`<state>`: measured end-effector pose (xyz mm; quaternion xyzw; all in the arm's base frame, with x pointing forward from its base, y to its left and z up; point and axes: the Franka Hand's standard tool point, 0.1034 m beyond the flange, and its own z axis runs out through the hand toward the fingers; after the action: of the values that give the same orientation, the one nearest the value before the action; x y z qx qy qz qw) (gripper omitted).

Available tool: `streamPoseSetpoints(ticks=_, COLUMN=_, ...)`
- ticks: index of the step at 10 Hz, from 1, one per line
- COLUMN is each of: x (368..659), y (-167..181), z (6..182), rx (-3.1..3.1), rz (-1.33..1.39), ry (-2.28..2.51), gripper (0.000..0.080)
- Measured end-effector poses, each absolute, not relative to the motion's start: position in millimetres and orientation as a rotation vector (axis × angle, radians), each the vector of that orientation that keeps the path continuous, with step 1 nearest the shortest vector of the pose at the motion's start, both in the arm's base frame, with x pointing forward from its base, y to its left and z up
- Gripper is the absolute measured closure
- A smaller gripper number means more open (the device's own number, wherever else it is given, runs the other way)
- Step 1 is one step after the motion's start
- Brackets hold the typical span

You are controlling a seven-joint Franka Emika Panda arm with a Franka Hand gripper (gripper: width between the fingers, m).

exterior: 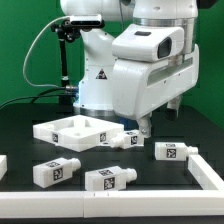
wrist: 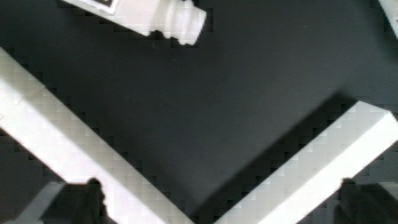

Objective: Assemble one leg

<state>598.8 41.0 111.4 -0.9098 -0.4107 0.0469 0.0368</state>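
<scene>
Nearest the exterior camera, the leg point(exterior: 110, 180) that I judge to be the one to take lies on its side on the bench point(exterior: 30, 205). A second leg point(exterior: 57, 171) lies near it, toward the exterior view's left. A third leg point(exterior: 124, 140) lies further back, just beside a corner of the square panel point(exterior: 72, 130). A fourth leg point(exterior: 170, 152) lies apart, on the exterior view's right.

The fingers point(wrist: 75, 200) are spread wide and hold nothing; between them I see black bench and two white bars.

The danger I see is in the alignment. In the wrist view the leg point(wrist: 151, 18) is well away from the gap between the fingers. A straight descent from here would, I think, close on air or land on one of the two white bars point(wrist: 71, 140). An off-centre pinch could also turn the leg or push it against the white bar.

The wrist view alone shows me how open the fingers are and where the stub end point(wrist: 187, 32) points. I cannot tell from it what the white bars belong to. Only the exterior view shows all four legs and the panel, and that the hand hangs above the bench.
</scene>
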Motion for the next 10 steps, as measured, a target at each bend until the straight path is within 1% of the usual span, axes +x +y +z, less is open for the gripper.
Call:
streamPoseSetpoints(ticks=1, x=587, y=22, z=108.7, rx=-2.791, rz=0.158, ry=-1.240, gripper=0.0150)
streamPoseSetpoints(ticks=2, x=584, y=9, z=101.6, rx=-2.773, rz=0.163, ry=-1.226, gripper=0.0150)
streamPoseSetpoints(ticks=3, x=588, y=0, z=93.5, rx=-2.737, rz=0.131, ry=-1.316, gripper=0.0150)
streamPoseSetpoints(ticks=4, x=592, y=-6, z=82.5, rx=-2.702, rz=0.114, ry=-1.390, gripper=0.0150)
streamPoseSetpoints(ticks=5, x=603, y=-7, z=76.2, rx=-2.710, rz=-0.009, ry=-1.476, gripper=0.0150)
streamPoseSetpoints(ticks=6, x=597, y=-9, z=64.5, rx=-2.698, rz=-0.075, ry=-1.549, gripper=0.0150)
streamPoseSetpoints(ticks=7, x=590, y=-14, z=57.3, rx=-2.684, rz=-0.060, ry=-1.559, gripper=0.0150)
streamPoseSetpoints(ticks=10, x=590, y=-16, z=57.5, rx=-2.683, rz=-0.046, ry=-1.545, gripper=0.0150)
